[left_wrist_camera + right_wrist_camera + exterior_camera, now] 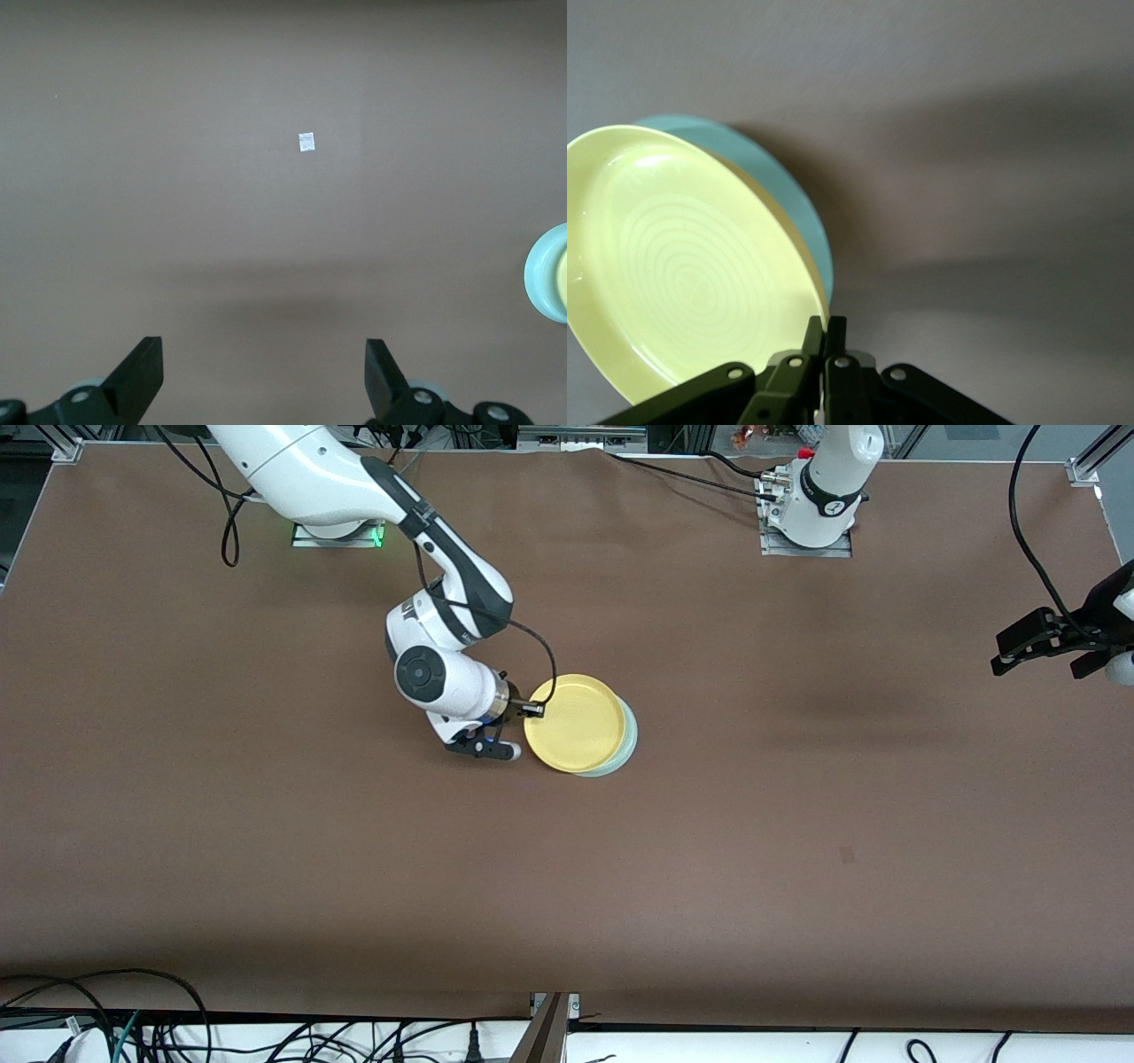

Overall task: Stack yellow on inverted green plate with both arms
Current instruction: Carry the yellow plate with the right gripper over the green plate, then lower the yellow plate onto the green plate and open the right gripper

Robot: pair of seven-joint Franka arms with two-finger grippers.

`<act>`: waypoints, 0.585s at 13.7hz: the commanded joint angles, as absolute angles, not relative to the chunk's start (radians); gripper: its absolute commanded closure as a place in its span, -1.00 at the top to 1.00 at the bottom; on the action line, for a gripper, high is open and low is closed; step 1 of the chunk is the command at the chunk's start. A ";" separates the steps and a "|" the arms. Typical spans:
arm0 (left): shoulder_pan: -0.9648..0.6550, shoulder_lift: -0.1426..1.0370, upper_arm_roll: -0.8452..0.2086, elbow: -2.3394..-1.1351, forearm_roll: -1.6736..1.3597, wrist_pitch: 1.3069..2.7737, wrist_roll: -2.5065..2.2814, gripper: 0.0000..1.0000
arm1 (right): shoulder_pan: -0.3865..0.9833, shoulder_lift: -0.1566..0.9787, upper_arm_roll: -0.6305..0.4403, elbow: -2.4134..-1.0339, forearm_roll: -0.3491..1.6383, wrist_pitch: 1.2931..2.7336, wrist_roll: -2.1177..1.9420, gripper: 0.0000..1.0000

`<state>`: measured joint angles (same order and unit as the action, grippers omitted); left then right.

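Yellow (576, 724) is pinched by its rim in the right gripper (530, 710) over the green plate (625, 744) mid-worktop (797, 824), seemingly for alignment; the left gripper (264, 376) waits spread wide.

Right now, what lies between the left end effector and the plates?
In the front view only bare brown table lies between the left end effector and the yellow plate.

light: even, overhead | shadows: soft bands on table (842, 708) | glare: yellow plate (682, 274) washed pale | focus: sharp
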<state>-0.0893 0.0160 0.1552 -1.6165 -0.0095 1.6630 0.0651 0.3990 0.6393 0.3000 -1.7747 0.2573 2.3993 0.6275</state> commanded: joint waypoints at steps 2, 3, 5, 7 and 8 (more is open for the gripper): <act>-0.061 0.032 0.150 -1.609 -0.037 1.667 0.071 1.00 | 0.431 0.630 0.291 -1.801 0.253 2.471 0.638 -1.00; -0.063 0.038 0.149 -1.609 -0.037 1.667 0.069 1.00 | 0.433 0.630 0.291 -1.801 0.253 2.474 0.638 -1.00; -0.064 0.048 0.146 -1.608 -0.038 1.670 0.067 1.00 | 0.433 0.638 0.290 -1.789 0.256 2.490 0.638 0.45; -0.067 0.078 0.144 -1.554 -0.035 1.671 0.067 1.00 | 0.426 0.626 0.244 -1.758 0.206 2.481 0.623 1.00; -0.064 0.096 0.144 -1.517 -0.035 1.664 0.069 1.00 | 0.423 0.611 0.214 -1.737 0.195 2.450 0.615 1.00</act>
